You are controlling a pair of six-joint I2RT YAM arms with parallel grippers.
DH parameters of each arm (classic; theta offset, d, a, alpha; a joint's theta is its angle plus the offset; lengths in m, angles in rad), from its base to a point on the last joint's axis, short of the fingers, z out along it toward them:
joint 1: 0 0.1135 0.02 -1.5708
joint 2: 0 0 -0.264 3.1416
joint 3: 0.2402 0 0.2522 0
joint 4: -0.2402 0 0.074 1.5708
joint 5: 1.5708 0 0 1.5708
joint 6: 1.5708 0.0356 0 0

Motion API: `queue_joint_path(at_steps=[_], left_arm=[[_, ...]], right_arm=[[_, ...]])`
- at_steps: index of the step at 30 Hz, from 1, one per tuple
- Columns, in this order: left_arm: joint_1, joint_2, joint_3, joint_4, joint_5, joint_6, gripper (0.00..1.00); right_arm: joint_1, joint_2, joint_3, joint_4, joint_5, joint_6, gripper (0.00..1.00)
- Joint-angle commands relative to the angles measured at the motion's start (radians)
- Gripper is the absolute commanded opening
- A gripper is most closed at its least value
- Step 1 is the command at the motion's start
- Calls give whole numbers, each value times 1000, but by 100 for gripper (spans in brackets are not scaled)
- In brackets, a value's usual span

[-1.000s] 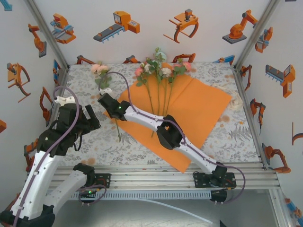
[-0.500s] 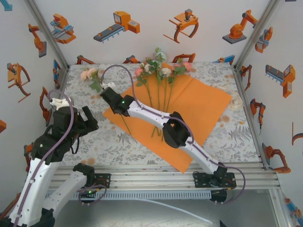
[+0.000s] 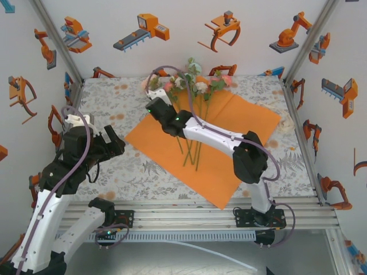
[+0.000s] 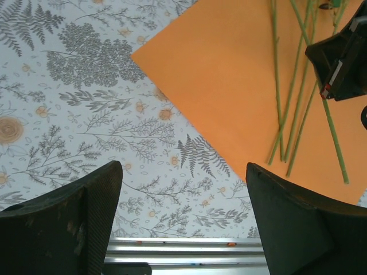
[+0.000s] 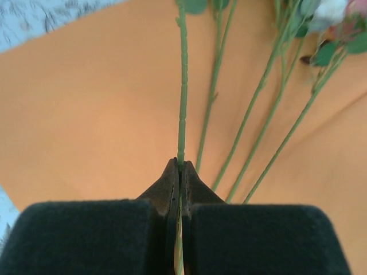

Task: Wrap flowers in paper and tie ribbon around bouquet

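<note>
Flat on the leaf-printed worktop point(image 3: 109, 103), right of centre in the overhead frame: large plain bright orange paper sheet point(image 3: 241, 129), one corner pointing left. Across its upper part, long-stemmed artificial roses point(image 3: 192, 80) with pink, peach and white blooms, heads toward the top of the frame, thin green stems fanned toward the bottom. Upper centre, over the sheet's left part: right end effector point(image 3: 153, 96), pressed together on one thin green stem point(image 5: 182, 86), running straight up from the fingertips in the right wrist frame. Lower left, above bare cloth just off the sheet's corner: left end effector point(image 3: 112, 143), spread wide, pinching nothing.
</note>
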Motion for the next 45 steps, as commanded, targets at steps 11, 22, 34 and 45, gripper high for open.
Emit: queue_joint_path(at_steps=[11,22,34,45], left_arm=[[7,31,-73,110,111,-25,80],[7,16,-94,102,144,6,81],[7,-7,-93,85,126,43,99],[7,-24,-75,67,123,51,97]], right_arm=[[-13,-17,-293,58,-369,264,15],[-28,99,-102,62,-274,198,37],[-82,337,199,89,-318,144,39],[-121,493,375,69,-374,141,32]])
